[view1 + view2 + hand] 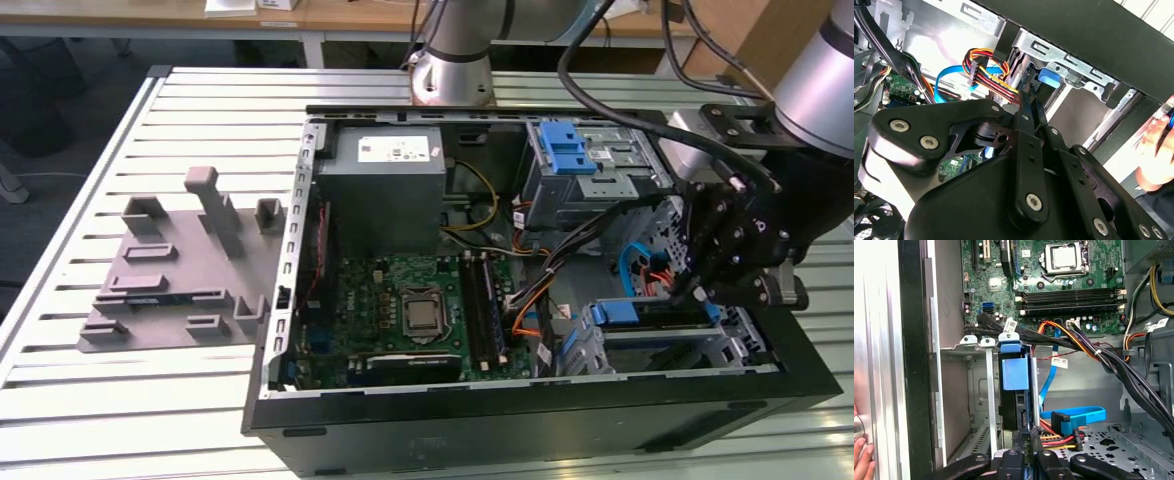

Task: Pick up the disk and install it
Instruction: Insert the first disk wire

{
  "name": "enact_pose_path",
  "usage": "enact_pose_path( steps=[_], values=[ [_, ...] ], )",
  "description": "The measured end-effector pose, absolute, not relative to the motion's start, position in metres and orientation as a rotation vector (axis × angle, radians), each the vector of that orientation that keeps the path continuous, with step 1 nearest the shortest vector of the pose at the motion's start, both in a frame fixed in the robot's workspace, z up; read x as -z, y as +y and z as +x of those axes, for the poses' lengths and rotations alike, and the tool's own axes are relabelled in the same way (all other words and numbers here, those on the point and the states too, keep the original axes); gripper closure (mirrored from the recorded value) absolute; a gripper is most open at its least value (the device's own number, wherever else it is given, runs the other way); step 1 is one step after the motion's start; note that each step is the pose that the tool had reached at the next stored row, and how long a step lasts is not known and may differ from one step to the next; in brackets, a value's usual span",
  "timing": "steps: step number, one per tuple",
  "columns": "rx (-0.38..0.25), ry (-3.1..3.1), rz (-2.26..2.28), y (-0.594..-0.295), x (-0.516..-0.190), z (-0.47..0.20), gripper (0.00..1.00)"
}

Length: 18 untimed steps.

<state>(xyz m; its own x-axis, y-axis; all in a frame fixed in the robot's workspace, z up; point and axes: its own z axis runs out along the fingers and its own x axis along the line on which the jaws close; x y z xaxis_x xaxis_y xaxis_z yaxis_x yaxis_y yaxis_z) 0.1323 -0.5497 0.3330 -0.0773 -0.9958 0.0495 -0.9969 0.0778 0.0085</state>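
The disk [663, 316] stands on its edge in the lower drive bay at the case's front corner, on the exterior view's right. In the first wrist view the disk [1014, 405] shows its dark side and blue plastic rail between the bay's metal walls. My gripper [695, 294] hangs right over it, fingers drawn together, shut. In the first wrist view the gripper [1026, 434] has its tips at the disk's near end, beside the unplugged cables. In the second wrist view the gripper [1026, 100] points at the blue rail [1048, 78]. I cannot tell if the tips touch the disk.
The open case [534, 420] lies on a slatted table. Inside are the grey power-supply box [387, 190], a drive cage with a blue latch [583, 160], the motherboard [407, 310] and cable bundles [1074, 417]. A grey fixture [174, 270] lies on the exterior view's left. A hand [860, 457] rests outside the case wall.
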Motion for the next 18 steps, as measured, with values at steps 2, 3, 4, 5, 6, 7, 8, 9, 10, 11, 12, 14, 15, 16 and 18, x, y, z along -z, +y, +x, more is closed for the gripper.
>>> enact_pose_path(
  steps=[2,3,4,5,6,7,8,9,10,11,12,14,15,16,18],
  values=[
    [-0.041,-2.276,2.105,-0.5497,-0.3336,0.1323,0.84],
    [-0.04,-2.276,2.106,-0.5497,-0.3341,0.1323,0.84],
    [-0.039,-2.276,2.106,-0.5497,-0.3347,0.1323,0.84],
    [-0.038,-2.277,2.106,-0.5496,-0.3349,0.1324,0.84],
    [-0.037,-2.277,2.107,-0.5497,-0.3349,0.1324,0.84],
    [-0.033,-2.279,2.109,-0.5497,-0.3349,0.1324,0.84],
    [-0.028,-2.281,2.11,-0.5496,-0.3346,0.1326,0.84],
    [-0.026,-2.281,2.111,-0.5496,-0.3344,0.133,0.84],
    [-0.024,-2.28,2.11,-0.5496,-0.3341,0.1331,0.84],
    [-0.023,-2.28,2.11,-0.5496,-0.3339,0.1331,0.84],
    [-0.023,-2.28,2.11,-0.5498,-0.3336,0.133,0.84],
    [-0.022,-2.28,2.11,-0.5501,-0.3333,0.1331,0.84],
    [-0.022,-2.279,2.109,-0.5502,-0.3331,0.1331,0.84],
    [-0.021,-2.279,2.109,-0.5503,-0.333,0.1331,0.84],
    [-0.019,-2.278,2.108,-0.5503,-0.3319,0.1331,0.84]
  ],
)
